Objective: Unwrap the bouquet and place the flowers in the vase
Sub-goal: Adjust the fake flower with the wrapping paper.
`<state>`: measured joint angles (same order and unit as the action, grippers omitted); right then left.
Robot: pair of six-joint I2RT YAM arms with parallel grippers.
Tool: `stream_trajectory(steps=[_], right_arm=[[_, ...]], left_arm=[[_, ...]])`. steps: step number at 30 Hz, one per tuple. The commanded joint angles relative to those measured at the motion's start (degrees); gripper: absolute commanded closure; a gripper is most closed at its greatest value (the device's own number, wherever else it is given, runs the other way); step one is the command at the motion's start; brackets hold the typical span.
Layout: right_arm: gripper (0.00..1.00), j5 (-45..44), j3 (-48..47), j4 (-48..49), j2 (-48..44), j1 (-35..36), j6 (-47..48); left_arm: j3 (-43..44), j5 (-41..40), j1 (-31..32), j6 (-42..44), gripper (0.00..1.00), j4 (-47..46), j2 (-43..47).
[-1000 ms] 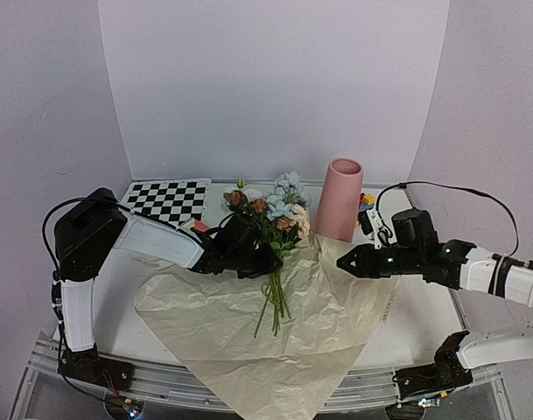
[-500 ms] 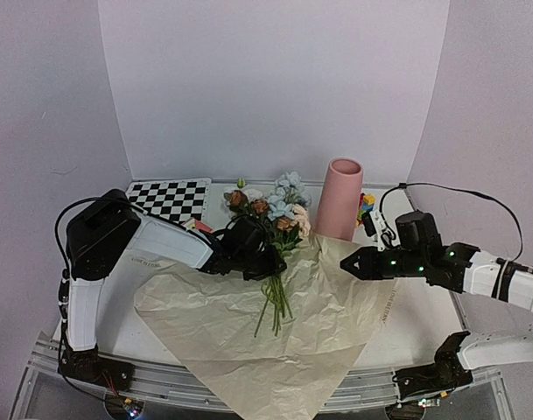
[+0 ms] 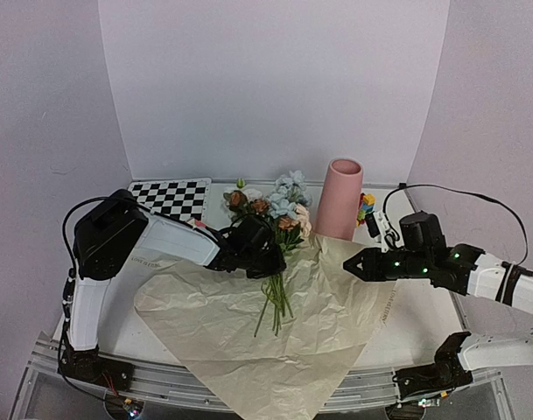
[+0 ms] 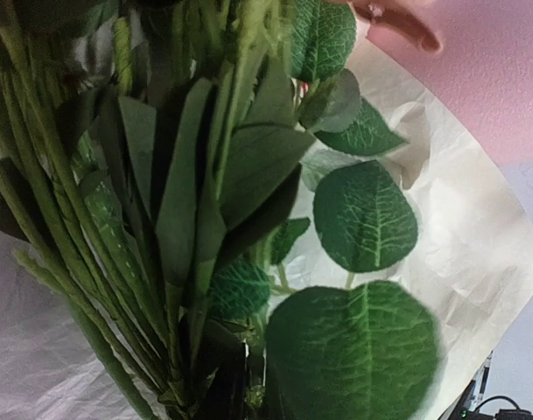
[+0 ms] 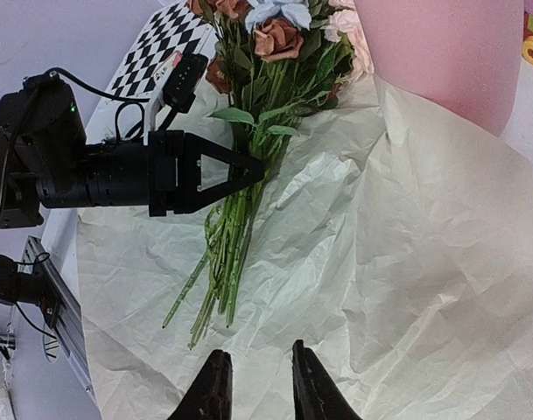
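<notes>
— What takes up most of the table (image 3: 419, 319)?
— A sheet of crinkled tan paper (image 3: 319, 306). It lies spread open in front of the vase (image 3: 339, 199), and its far edge reaches the vase's foot.
— And the vase?
— Tall, pink, upright at the back.
— Where are the flowers (image 3: 279, 214)?
— Just left of the vase, lying on the paper. The blue, white and rust blooms sit beside the vase's lower half, and the green stems (image 5: 235, 236) run forward, away from the vase.
— Anything farther off?
— A checkerboard (image 3: 168, 199), flat at the back, well left of the vase.
— The left gripper (image 3: 277, 268)?
— Left of the vase and nearer. It reaches in sideways at the stems just below the leaves, with its jaws drawn narrow and pinching the bundle.
— The right gripper (image 5: 260, 354)?
— In front of the vase, a little to its right, over the paper. Its jaws stand a narrow gap apart with nothing between them.
— The smallest thing?
— Some toy blocks (image 3: 366, 206), just right of the vase, partly hidden behind it.
</notes>
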<state>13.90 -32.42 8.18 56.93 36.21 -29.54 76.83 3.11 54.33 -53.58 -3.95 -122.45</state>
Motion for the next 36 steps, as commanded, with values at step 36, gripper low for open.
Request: stream_trajectory(steps=[36], right_arm=[[0.73,6.5,-1.3,-4.6,-0.5,0.3,-1.9]], left_arm=[[-12.7,-12.0,1.5,-0.2,0.96,1.1,16.7]])
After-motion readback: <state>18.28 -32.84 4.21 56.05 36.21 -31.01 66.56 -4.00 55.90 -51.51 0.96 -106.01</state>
